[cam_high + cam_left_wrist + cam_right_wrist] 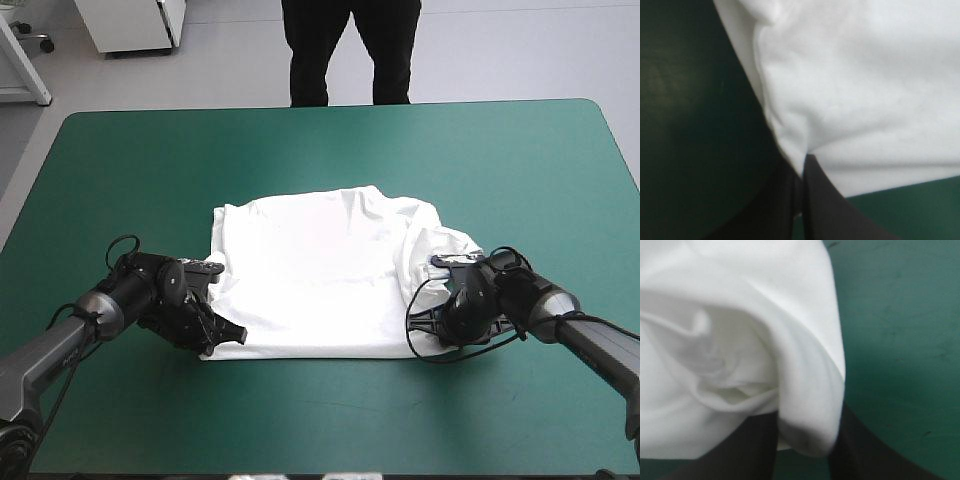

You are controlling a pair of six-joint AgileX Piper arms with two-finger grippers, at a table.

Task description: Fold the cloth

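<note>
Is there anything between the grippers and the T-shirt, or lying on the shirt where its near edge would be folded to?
Nothing visible. The left gripper is shut on the T-shirt at its near left corner, and the right gripper is closing on a fold at its near right side. No object lies on the shirt.

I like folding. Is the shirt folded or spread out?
Mostly spread: the T-shirt lies flat on the teal-green cover, bunched up only near the right gripper.

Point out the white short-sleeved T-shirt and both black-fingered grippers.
White short-sleeved T-shirt (310,280): high view, flat middle.
Black-fingered left gripper (803,162): left wrist view, between fingertips.
Black-fingered right gripper (807,432): right wrist view, between fingertips.
</note>
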